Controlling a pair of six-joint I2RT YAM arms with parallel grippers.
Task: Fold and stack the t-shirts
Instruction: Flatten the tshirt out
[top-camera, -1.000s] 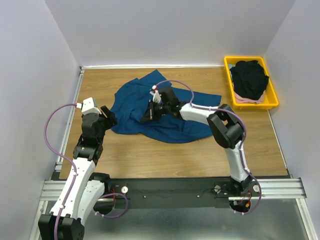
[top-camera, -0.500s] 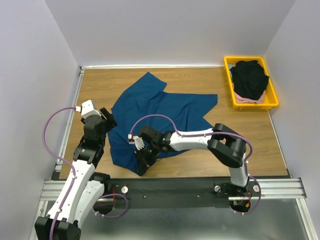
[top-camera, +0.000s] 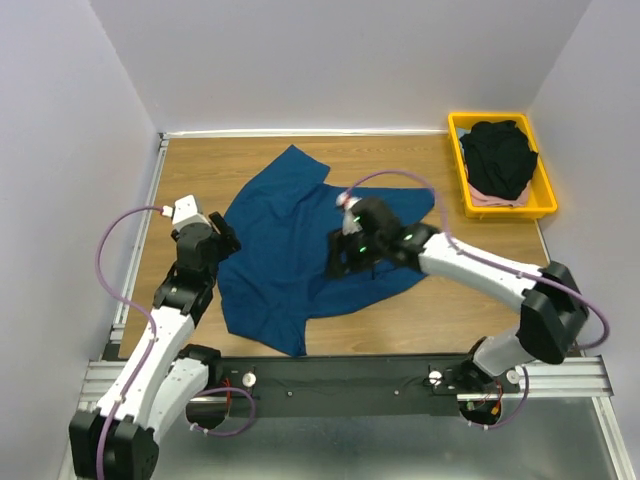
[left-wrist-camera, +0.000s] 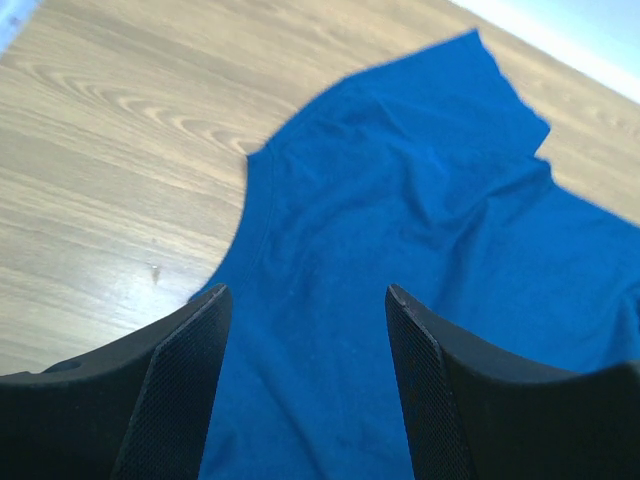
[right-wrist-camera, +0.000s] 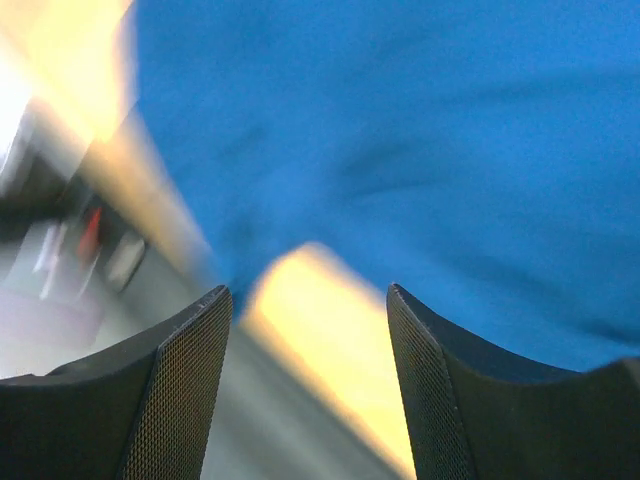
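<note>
Right wrist view blurred (blue t-shirt (right-wrist-camera: 400, 150), probably); pink t-shirt (top-camera: 485, 200) mostly hidden under black t-shirt (top-camera: 499, 155)

A robotics lab cell: plain grey walls (top-camera: 330, 60) box in a wooden table (top-camera: 210, 165), with an aluminium rail (top-camera: 560, 375) along its near edge.

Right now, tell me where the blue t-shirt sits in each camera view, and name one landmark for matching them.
Top external: the blue t-shirt lies spread out, left of centre on the wooden table.
Left wrist: it fills the middle and right, its left edge curving against bare wood.
Right wrist: blurred, it covers the top and right of the picture.
Shared landmark: the shirt's edge against the light wood, smeared in the right wrist view.
</note>
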